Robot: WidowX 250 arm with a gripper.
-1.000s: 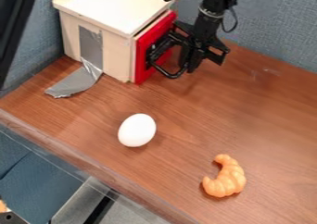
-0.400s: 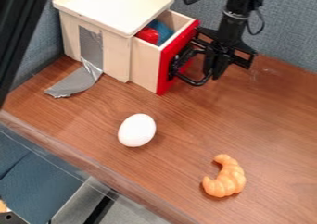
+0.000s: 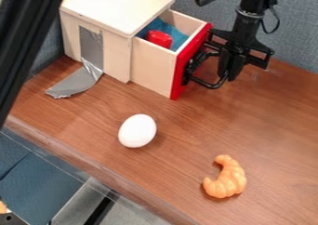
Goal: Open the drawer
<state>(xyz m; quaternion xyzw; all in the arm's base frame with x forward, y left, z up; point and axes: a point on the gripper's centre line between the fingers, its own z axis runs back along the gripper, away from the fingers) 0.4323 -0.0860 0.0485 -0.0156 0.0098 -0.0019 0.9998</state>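
The black gripper hangs at the upper right, just outside the drawer's red front, against the black handle parts there. The wooden drawer stands pulled out from the right side of the light wooden box. Inside it lie a red object and a blue one. Where the gripper meets the handle, the dark parts overlap, so its hold is hard to make out.
A white egg lies on the brown table in front of the drawer. Nearer the lower right is an orange croissant. Grey tape runs from the box onto the table. A blue-grey wall panel stands behind.
The drawer has slid out to the right from nearly closed, and the gripper has moved right along with its front. The red and blue contents have come into sight.
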